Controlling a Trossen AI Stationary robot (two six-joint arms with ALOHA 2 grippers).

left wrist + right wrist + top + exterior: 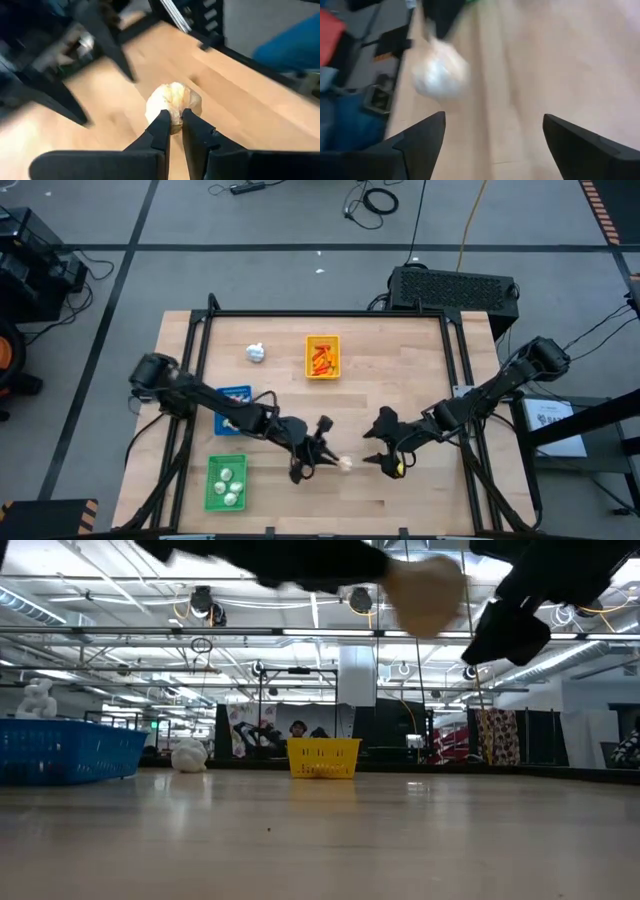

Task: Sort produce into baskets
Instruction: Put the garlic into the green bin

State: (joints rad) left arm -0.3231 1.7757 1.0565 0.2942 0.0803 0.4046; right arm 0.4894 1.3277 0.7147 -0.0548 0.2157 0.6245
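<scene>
The left tool is pinching a garlic bulb by its edge. The right tool is gaping empty. The bulb is looking light and rounded, likely slippery.

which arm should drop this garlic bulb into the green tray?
Left. Its tool is shut on the garlic bulb, and the green tray lies on its side. The right tool is open and empty, farther away.
</scene>
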